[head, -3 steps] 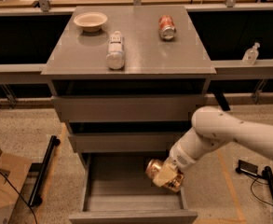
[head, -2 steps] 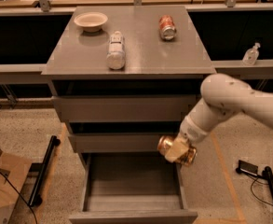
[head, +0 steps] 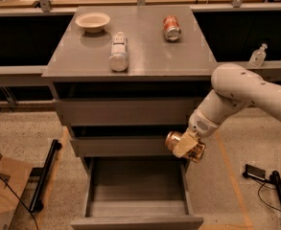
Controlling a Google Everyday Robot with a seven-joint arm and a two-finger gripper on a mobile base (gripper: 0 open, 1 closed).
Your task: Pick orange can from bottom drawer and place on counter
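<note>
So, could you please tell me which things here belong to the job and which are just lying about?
Job: orange can, gripped in the claw beside the middle drawer; open bottom drawer; counter.
Lying about: bowl, white bottle and red-and-white can on the counter; cardboard box on the floor.

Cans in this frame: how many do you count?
2. The orange can is held in the jaws of the gripper, above the right edge of the open bottom drawer. A red-and-white can lies on the counter, back right. None shows inside the drawer.
</note>
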